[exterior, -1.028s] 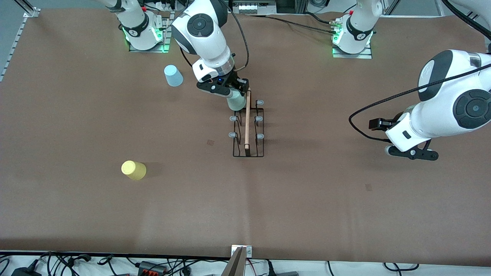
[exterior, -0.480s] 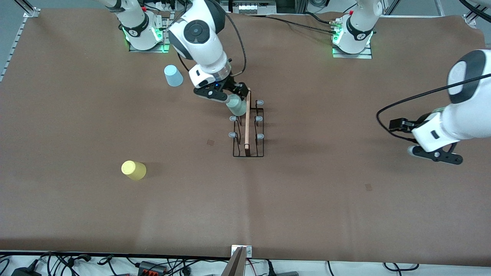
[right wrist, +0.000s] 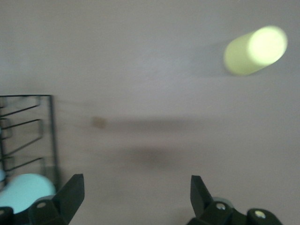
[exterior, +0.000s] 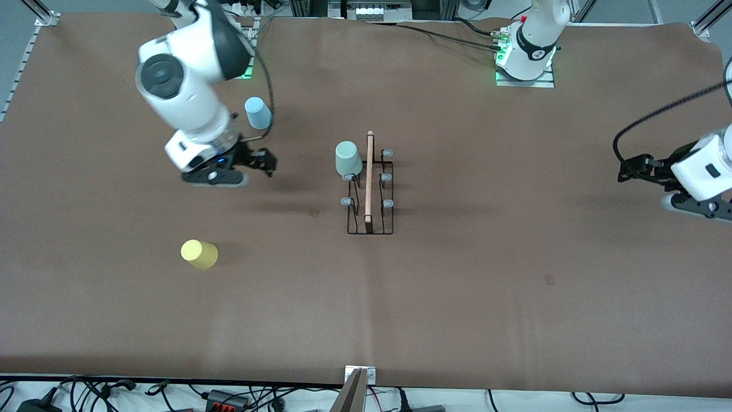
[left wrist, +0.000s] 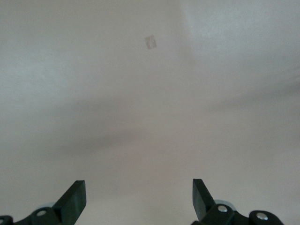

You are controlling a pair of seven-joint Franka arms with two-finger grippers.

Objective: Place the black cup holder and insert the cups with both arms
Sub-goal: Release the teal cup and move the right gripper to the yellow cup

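Observation:
The black cup holder (exterior: 370,197) stands mid-table with its wooden rod handle (exterior: 369,177) on top. The mint green cup (exterior: 348,158) sits upside down on the holder's peg farthest from the front camera, on the right arm's side. The light blue cup (exterior: 258,113) stands upside down near the right arm's base. The yellow cup (exterior: 199,254) lies nearer the front camera. My right gripper (exterior: 261,162) is open and empty over bare table. Its wrist view shows the gripper (right wrist: 136,192), the yellow cup (right wrist: 255,50), the holder (right wrist: 28,136) and the mint cup (right wrist: 23,193). My left gripper (exterior: 636,169) is open and empty over the left arm's end of the table.
A brown mat (exterior: 457,297) covers the table, with small darker marks (exterior: 314,212) on it. The left wrist view shows its gripper (left wrist: 139,197) over bare mat with one mark (left wrist: 150,41). Cables lie along the table's front edge (exterior: 229,395).
My right gripper let go of the mint cup on the holder's peg and swung away toward the right arm's end. My left gripper drew farther toward the left arm's end.

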